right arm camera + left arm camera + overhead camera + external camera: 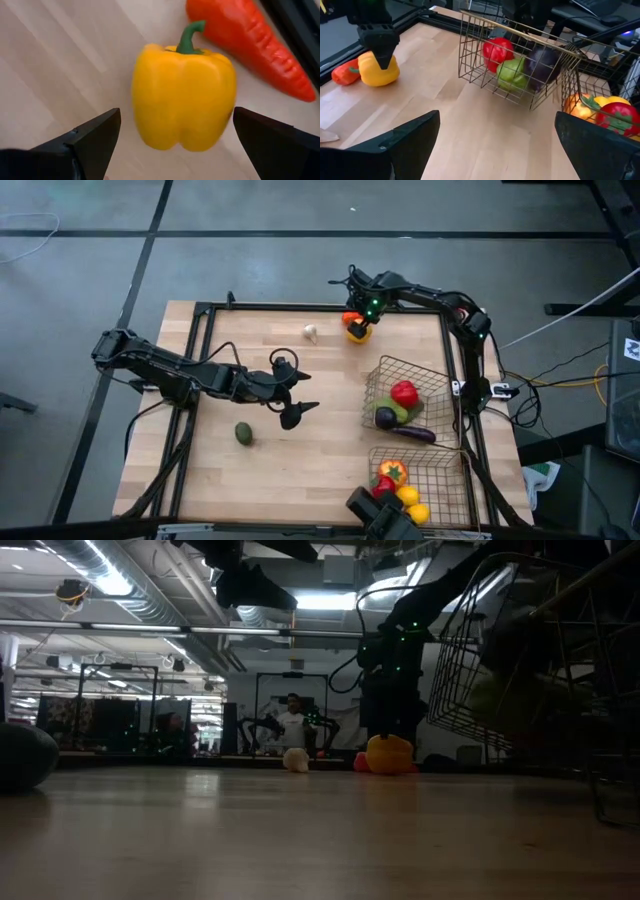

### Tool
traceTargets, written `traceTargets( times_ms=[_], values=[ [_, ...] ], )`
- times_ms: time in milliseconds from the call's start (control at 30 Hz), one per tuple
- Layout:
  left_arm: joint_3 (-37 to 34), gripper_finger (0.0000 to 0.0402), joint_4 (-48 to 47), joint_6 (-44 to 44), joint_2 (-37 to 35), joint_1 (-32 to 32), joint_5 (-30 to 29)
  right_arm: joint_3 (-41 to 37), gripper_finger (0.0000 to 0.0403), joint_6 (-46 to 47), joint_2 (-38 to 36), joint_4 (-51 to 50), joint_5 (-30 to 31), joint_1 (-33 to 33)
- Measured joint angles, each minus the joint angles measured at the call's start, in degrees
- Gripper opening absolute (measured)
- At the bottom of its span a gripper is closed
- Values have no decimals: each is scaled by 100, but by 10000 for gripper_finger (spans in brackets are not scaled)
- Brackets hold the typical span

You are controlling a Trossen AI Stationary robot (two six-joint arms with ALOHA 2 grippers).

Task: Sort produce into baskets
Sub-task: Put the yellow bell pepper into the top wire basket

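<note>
Between the right gripper's (175, 145) wide-open, empty fingers lies the yellow pepper (183, 96)

You see a yellow pepper (183, 97) lying on its side, framed between the right arm's spread fingers (85, 142), green stem away from them, a red pepper (250, 45) just beyond it. Two wire baskets (428, 375) (445, 470) hold more produce.

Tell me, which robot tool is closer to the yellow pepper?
Right. The right tool hangs open just above the yellow pepper; the left tool waits open mid-table, far away.
</note>
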Motion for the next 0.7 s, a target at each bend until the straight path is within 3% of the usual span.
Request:
traceTargets(
  times_ms=[700],
  values=[
    [0,392,2,83,0,0,0,-2,382,-2,27,20,74,0]
  ],
)
